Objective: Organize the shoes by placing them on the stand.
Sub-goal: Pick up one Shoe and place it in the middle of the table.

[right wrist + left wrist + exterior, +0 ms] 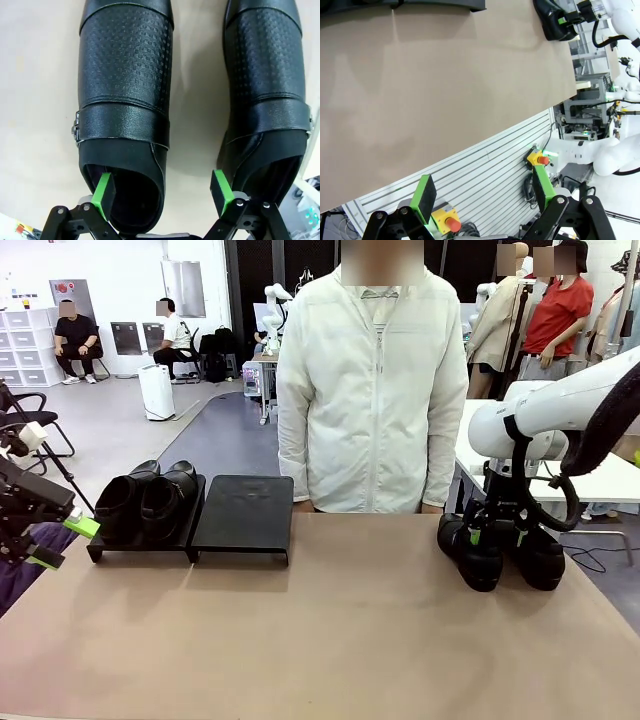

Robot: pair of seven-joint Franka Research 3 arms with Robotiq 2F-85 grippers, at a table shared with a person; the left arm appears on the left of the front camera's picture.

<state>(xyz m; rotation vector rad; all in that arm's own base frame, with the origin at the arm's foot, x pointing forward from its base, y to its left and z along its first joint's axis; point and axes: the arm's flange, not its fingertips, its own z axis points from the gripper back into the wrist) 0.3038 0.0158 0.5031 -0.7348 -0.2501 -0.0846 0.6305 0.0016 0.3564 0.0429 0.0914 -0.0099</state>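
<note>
Toward the left of the table (320, 640) sits the stand (243, 510), two low black panels side by side, each sloped a little. Its left panel carries two shoes (145, 502) pressed close together, and the right panel's flat top lies bare. The other pair (540, 560) stands on the table top at the right, directly beneath the right gripper (505, 538). From that arm's wrist camera the leather is glossy black, with fronts embossed in a fine grid of little squares, a smoother broad strap (122, 125) across each and a small metal buckle (76, 131) at one side. The right gripper (162, 192) is spread wide and clamps nothing. One green pad (104, 195) dips into the heel opening of one shoe (125, 75), and the other pad sits by the collar of its neighbour (267, 65). I cannot tell whether either pad touches leather. The left gripper (63, 542) hangs at the table's left edge, fingers parted and empty. A person (372, 390) in a white zip jacket stands at the far side.
</note>
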